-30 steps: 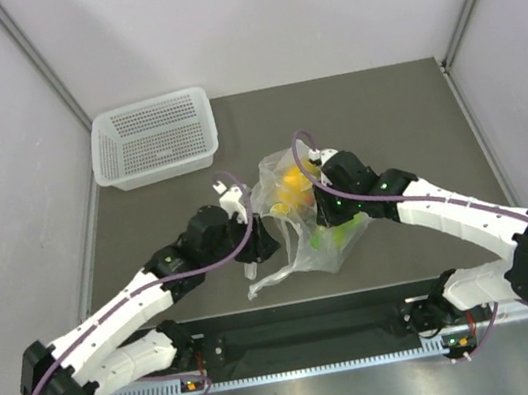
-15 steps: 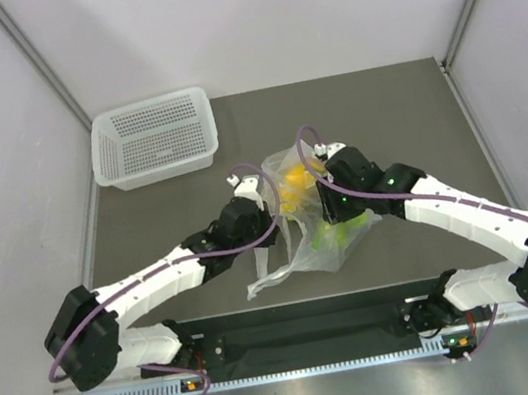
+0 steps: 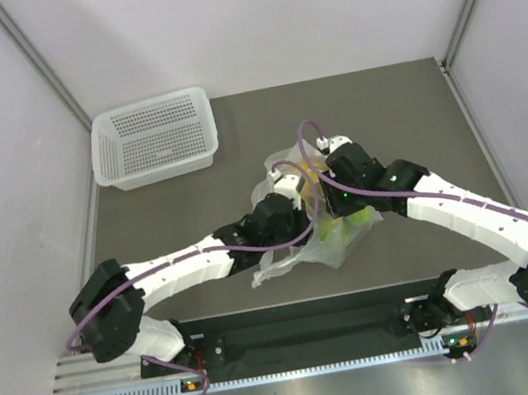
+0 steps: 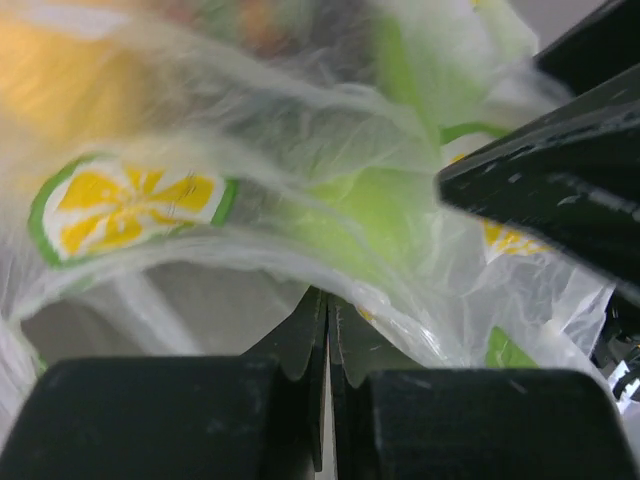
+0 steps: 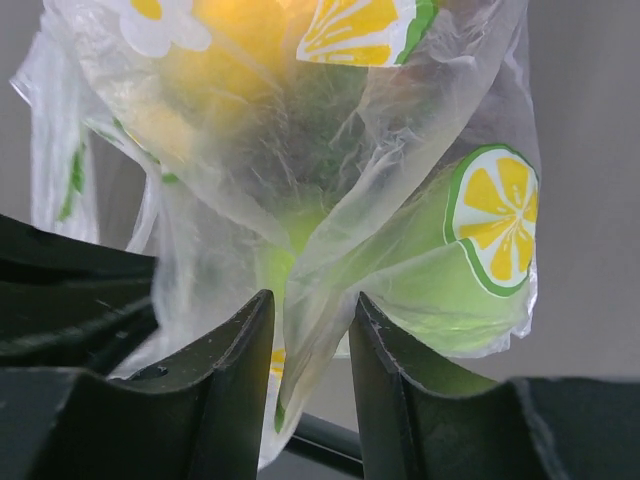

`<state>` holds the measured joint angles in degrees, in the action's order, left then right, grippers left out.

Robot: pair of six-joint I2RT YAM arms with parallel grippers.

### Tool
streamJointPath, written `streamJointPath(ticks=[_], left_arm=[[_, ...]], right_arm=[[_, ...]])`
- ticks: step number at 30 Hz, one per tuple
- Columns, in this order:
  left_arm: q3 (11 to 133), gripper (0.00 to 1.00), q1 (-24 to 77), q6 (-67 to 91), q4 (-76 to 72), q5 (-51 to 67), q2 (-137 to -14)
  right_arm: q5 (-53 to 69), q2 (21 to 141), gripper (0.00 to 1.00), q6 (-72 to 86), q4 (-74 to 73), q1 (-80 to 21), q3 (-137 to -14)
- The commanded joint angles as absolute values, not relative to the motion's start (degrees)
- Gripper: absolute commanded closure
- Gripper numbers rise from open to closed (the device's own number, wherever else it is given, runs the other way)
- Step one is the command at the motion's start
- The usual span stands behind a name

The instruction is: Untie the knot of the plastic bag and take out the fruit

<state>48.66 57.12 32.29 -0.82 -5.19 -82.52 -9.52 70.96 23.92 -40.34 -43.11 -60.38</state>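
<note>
The bag [image 3: 325, 246] lies just toward 6 o'clock from the middle of the table [image 3: 167, 224], and the basket [image 3: 155, 140] is well apart at 10 o'clock. My left gripper [image 4: 326, 320] meets it from 9 o'clock. Its jaws are pressed together with film at the tips, and I cannot tell whether any is caught. My right gripper [image 5: 312, 320], in from 3 o'clock, has a bunched fold of film loose between its part-open jaws.

I cannot pick out the knot in any view, and that worries me. If I close on body film and not the handles, pulling my arms apart could tear it or cinch the knot tighter. The green fruit [image 5: 450, 290] hangs against thin film, so a split could send it rolling toward the 6 o'clock edge.
</note>
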Motion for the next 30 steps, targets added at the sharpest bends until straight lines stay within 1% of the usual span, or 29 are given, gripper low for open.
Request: streamJointPath(ticks=[1, 4, 5, 6, 7, 8, 9, 12, 13, 18, 20, 22, 24, 25, 29, 30], left_arm=[[53.2, 0.97, 58.0, 29.6, -2.4, -5.8, -87.2], [54.4, 0.97, 58.0, 28.4, -2.6, -5.7, -90.8], [54.1, 0.96, 58.0, 28.2, -3.3, -4.5, -91.2], [53.6, 0.89, 58.0, 27.7, -4.5, -2.9, -91.8], [52.9, 0.84, 58.0, 27.4, -6.3, -1.1, -91.8], [50.6, 0.79, 58.0, 27.2, -11.9, 1.6, -91.7], [49.4, 0.64, 58.0, 27.5, -14.6, 6.5, -91.1], [46.4, 0.48, 58.8, 28.2, -22.6, 9.8, -90.4], [46.0, 0.45, 59.1, 28.2, -23.7, 10.1, -90.4], [47.7, 0.39, 60.4, 28.4, -25.1, 10.1, -93.5], [48.7, 0.36, 61.3, 28.4, -25.1, 7.8, -94.6], [49.9, 0.35, 62.0, 27.7, -22.2, 2.4, -95.5], [52.6, 0.33, 62.7, 27.2, -19.7, 0.5, -97.5], [53.3, 0.33, 62.8, 27.1, -18.0, -2.3, -98.2], [55.5, 0.29, 63.3, 27.1, -16.3, -8.9, -101.5], [55.5, 0.27, 63.3, 27.1, -16.3, -9.9, -101.9]], right_arm=[[-11.0, 70.1, 0.64, 22.9, -40.6, -42.5, -62.0], [-11.1, 69.4, 0.64, 22.7, -40.8, -41.4, -61.9], [-11.1, 69.3, 0.64, 22.7, -40.9, -41.0, -61.6], [-11.3, 69.0, 0.64, 22.8, -41.0, -40.8, -61.4], [-11.3, 68.4, 0.64, 22.8, -41.0, -39.9, -61.2], [-11.4, 68.1, 0.64, 22.9, -41.0, -39.6, -60.6], [-11.6, 67.9, 0.64, 23.1, -41.0, -39.1, -60.2], [-12.5, 66.8, 0.64, 23.6, -40.9, -37.7, -59.0], [-12.6, 66.4, 0.64, 23.9, -40.9, -37.4, -58.5], [-12.4, 65.7, 0.64, 24.2, -40.1, -36.8, -57.0], [-12.4, 65.5, 0.63, 24.3, -39.6, -36.7, -56.0], [-12.0, 65.1, 0.62, 24.3, -39.0, -36.6, -55.5], [-11.6, 65.1, 0.61, 24.3, -38.6, -36.4, -54.8], [-11.5, 65.1, 0.61, 24.3, -38.4, -36.4, -54.8], [-11.3, 65.0, 0.6, 24.3, -37.9, -36.3, -54.7], [-11.0, 65.0, 0.6, 24.2, -37.9, -36.3, -54.7]])
